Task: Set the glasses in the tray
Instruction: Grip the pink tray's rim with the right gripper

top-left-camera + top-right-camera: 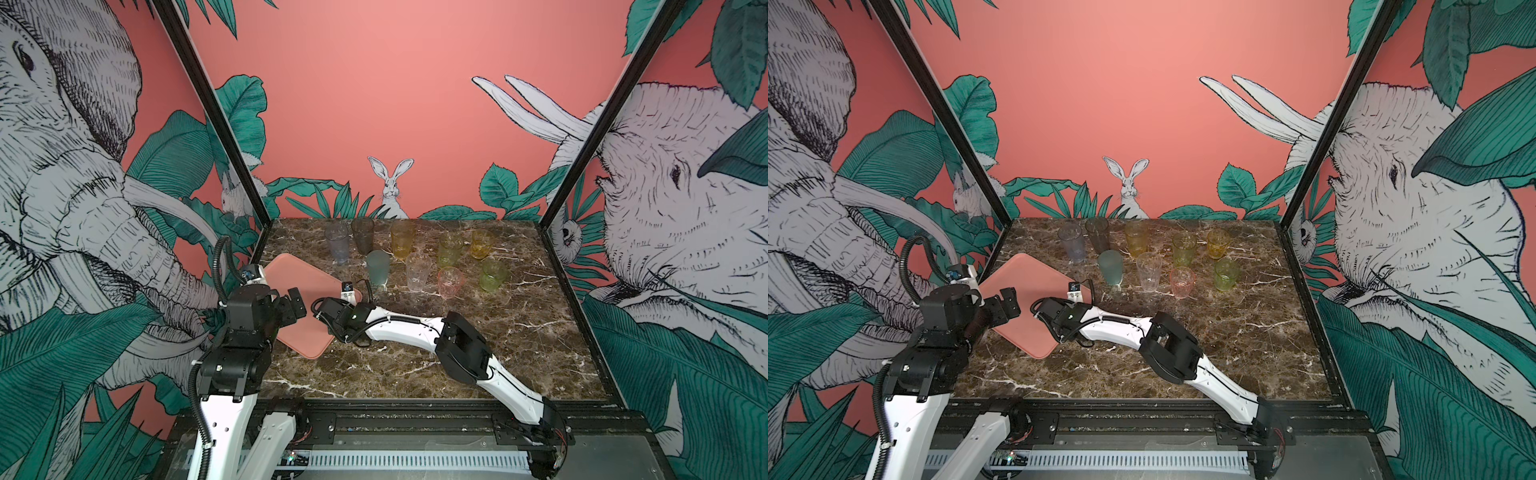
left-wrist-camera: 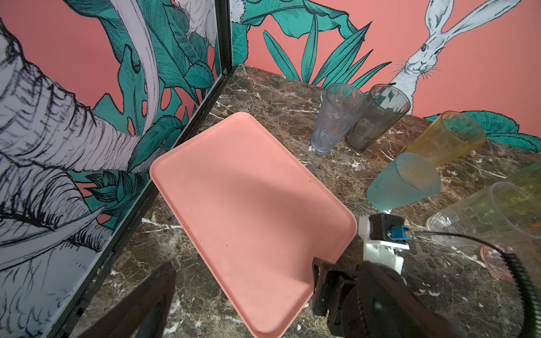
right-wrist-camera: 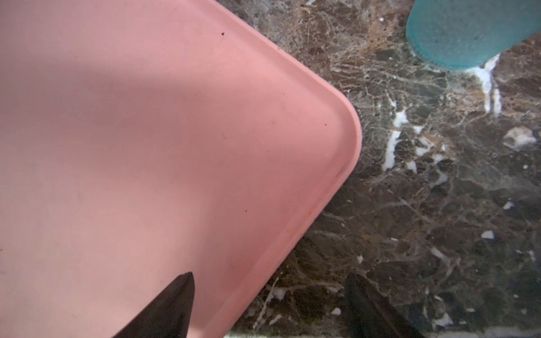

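The salmon-pink tray (image 1: 291, 274) (image 1: 1017, 278) (image 2: 248, 204) (image 3: 146, 131) lies empty at the table's left. Several glasses stand upright on the marble behind and right of it, among them a teal one (image 1: 378, 268) (image 2: 404, 184) (image 3: 468, 32), a bluish one (image 1: 337, 243), a clear one (image 1: 417, 272) and a pink one (image 1: 451, 282). My right gripper (image 1: 320, 311) (image 3: 272, 307) reaches across, open, straddling the tray's right rim: one finger over the tray, one over the marble. My left gripper (image 1: 293, 307) (image 2: 263, 298) hangs open and empty above the tray's near part.
Smoky (image 1: 363, 235), amber (image 1: 402, 239) and green (image 1: 450, 249) glasses line the back wall. Black frame posts (image 1: 232, 137) and printed walls close in the table. The right arm's elbow (image 1: 461, 349) lies low over the marble (image 1: 415, 374) in front.
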